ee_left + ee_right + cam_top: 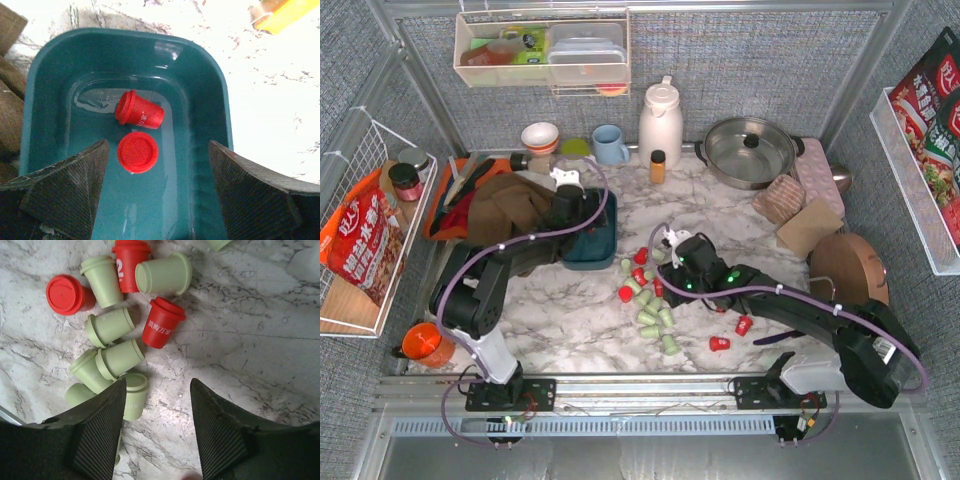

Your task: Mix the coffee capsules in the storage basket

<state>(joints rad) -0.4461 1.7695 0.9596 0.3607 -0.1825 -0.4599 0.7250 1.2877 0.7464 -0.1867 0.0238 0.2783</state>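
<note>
- Wrist views alone show contents: two red tapered plastic coffee capsules (140, 111) lie in the dark teal rectangular plastic storage basket (200, 75), just beyond the left gripper (157, 145), whose jaws are spread wide and empty.
- Right gripper (157, 385) is partly spread, grasping nothing; mint-green and red pods (112, 325) lie ahead-left on the white marble tabletop (250, 340).

Glossy smooth plastic storage basket (200, 100), matt plastic coffee capsules (115, 357), polished marble-look table (250, 340).

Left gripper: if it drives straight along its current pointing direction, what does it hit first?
The left gripper points into the storage basket, jaws open. First contact: probably the end-on red capsule, else the basket floor beside it; depth unclear.
</note>
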